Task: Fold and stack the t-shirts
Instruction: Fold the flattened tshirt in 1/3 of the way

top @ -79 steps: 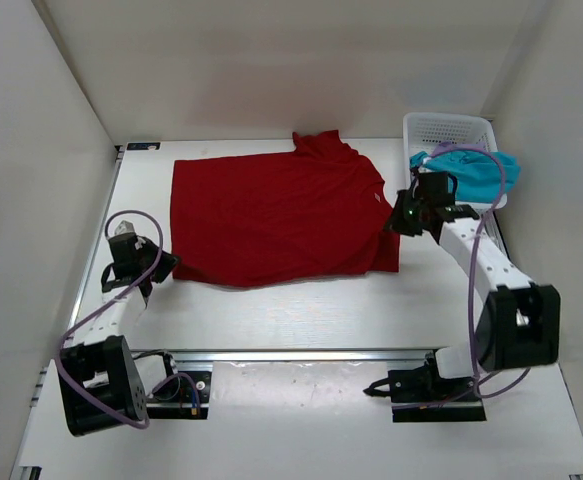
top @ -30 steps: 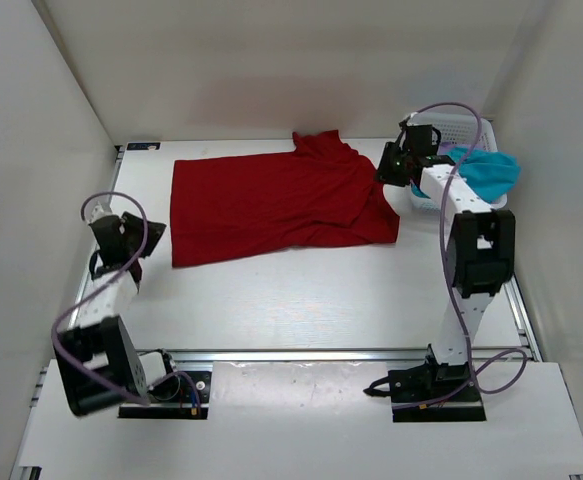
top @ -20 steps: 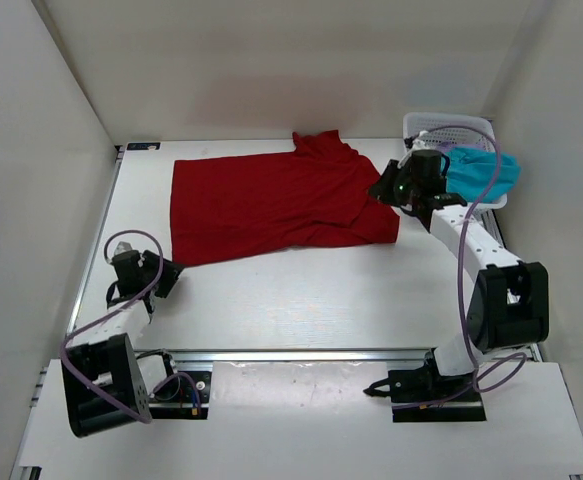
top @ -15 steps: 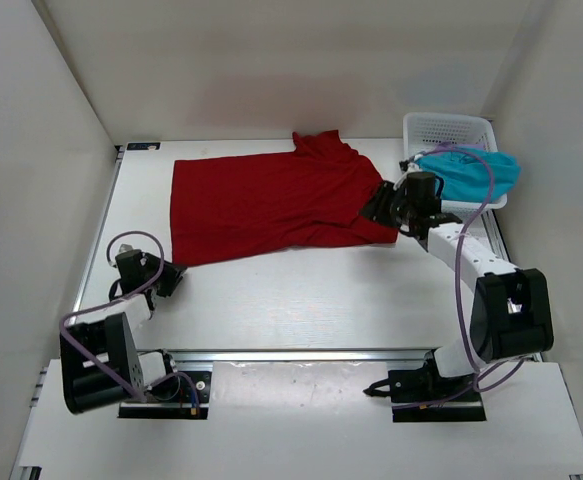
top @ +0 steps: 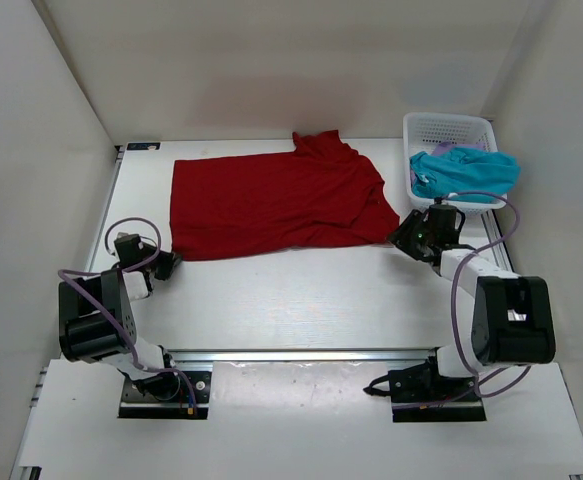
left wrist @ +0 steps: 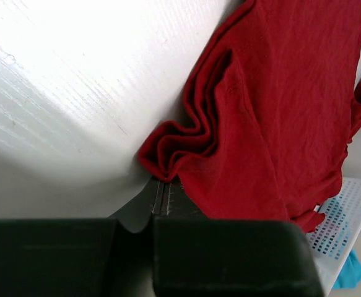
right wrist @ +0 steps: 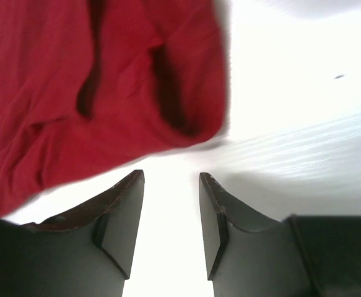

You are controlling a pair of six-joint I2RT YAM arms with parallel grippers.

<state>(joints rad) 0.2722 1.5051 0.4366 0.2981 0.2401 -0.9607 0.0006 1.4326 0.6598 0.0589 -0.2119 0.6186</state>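
In the top view the left gripper (top: 161, 264) is small and partly covered by its purple cable (top: 121, 228), so its tips are hard to make out there. In the left wrist view its fingers (left wrist: 140, 207) are seen pressed together, with only a thin seam between them. A bunched corner of the red t-shirt (top: 271, 205) lies right at the tips, and it cannot be told whether any cloth is nipped. The right wrist view is blurred, and the shirt is cut off at its top and left edges. The right gripper (right wrist: 171, 176) is held spread over the bare table (top: 301, 300), just short of the shirt's rumpled edge.

The shirt is laid out flat towards the far left of the bench, with one sleeve reaching the far edge. Its near-left corner is gathered in folds. A teal garment (top: 466, 172) is draped over the white basket (top: 449, 128) in the far right corner.
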